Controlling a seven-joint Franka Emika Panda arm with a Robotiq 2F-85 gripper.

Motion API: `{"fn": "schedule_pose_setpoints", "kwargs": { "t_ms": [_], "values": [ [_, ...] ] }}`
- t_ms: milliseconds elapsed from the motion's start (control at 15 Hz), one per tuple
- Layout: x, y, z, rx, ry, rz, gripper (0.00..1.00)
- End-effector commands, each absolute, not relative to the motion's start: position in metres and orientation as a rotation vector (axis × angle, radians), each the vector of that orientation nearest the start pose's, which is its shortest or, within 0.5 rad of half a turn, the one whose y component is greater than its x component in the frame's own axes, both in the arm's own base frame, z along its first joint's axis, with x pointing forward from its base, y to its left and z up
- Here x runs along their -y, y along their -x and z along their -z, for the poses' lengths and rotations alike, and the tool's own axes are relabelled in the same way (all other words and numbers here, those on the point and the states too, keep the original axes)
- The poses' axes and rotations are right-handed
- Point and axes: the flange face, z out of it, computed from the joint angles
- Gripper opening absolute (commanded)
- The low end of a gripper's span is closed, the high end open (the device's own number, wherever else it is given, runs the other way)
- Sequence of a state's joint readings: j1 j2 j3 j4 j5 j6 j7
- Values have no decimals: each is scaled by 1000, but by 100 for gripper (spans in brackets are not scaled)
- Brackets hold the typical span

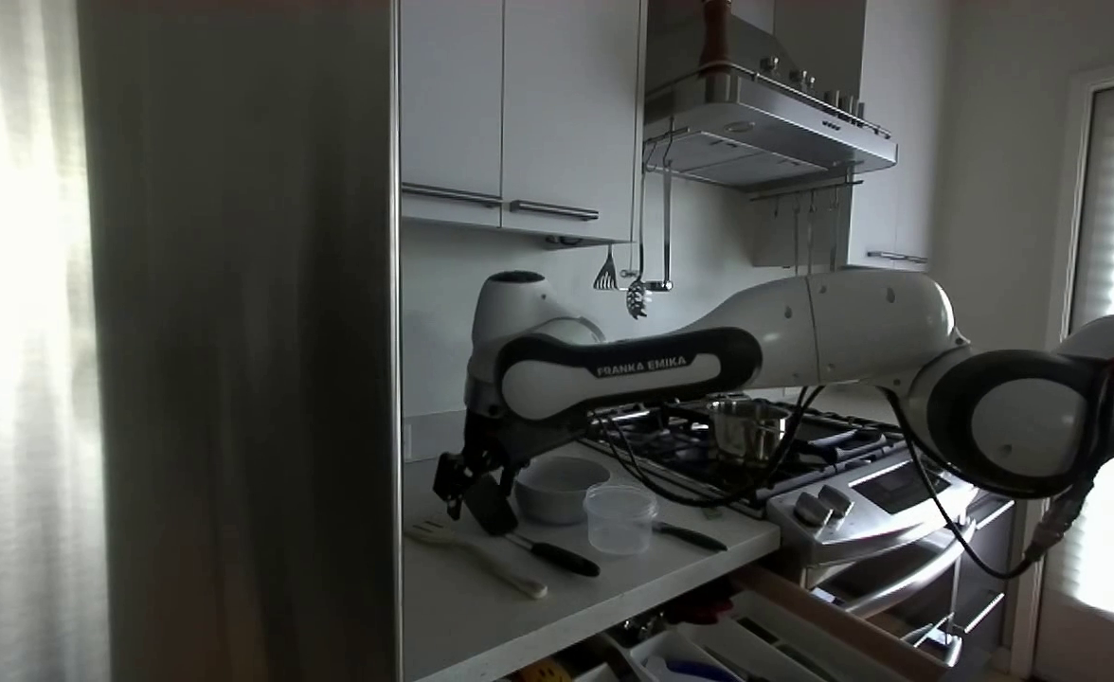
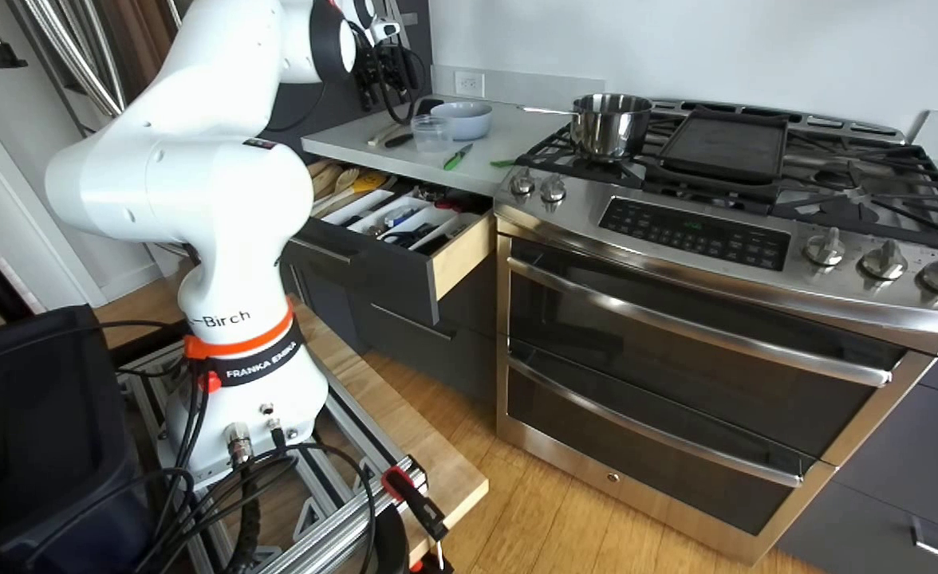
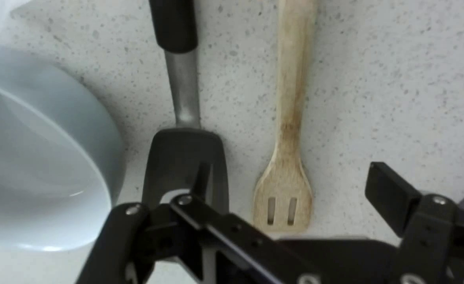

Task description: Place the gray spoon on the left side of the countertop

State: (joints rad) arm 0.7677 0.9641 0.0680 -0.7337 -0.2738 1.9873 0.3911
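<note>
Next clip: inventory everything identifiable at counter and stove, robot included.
Flat speckled countertop: 2 sections, pale gray, flanking gas stove
Stove: 1, silver and black, between countertop sections
Round bowl: 1, bluish, on countertop
Wide spatula: 1, dark gray, beside bowl
Slotted wooden utensil: 1, tan, beside spatula
Plastic tub: 1, clear, beside bowl
Slim utensil: 1, partly green, near tub
Metal saucepan: 1, silver, on stove
Rectangular griddle: 1, black, on stove
Utensil drawer: 1, dark, open under countertop
Range hood: 1, silver, above stove
Hanging utensils: several, metallic, near hood
Robot arm: 1, mainly white, extended over countertop
Gripper: 1, black, open above countertop
</note>
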Motion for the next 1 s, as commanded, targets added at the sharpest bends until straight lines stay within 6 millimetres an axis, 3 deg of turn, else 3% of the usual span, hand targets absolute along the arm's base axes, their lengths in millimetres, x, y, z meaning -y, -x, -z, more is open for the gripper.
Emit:
{"fn": "schedule_pose_setpoints", "kwargs": {
  "t_ms": [0, 200, 333, 533, 933],
  "values": [
    [-555, -567, -466, 753, 2997, 513, 100],
    [-546, -555, -504, 744, 2976, 508, 100],
    [-541, -546, -519, 716, 2969, 501, 100],
    [-524, -537, -526, 669, 2975, 473, 100],
    [-473, -540, -530, 614, 3002, 496, 100]
  ]
}}
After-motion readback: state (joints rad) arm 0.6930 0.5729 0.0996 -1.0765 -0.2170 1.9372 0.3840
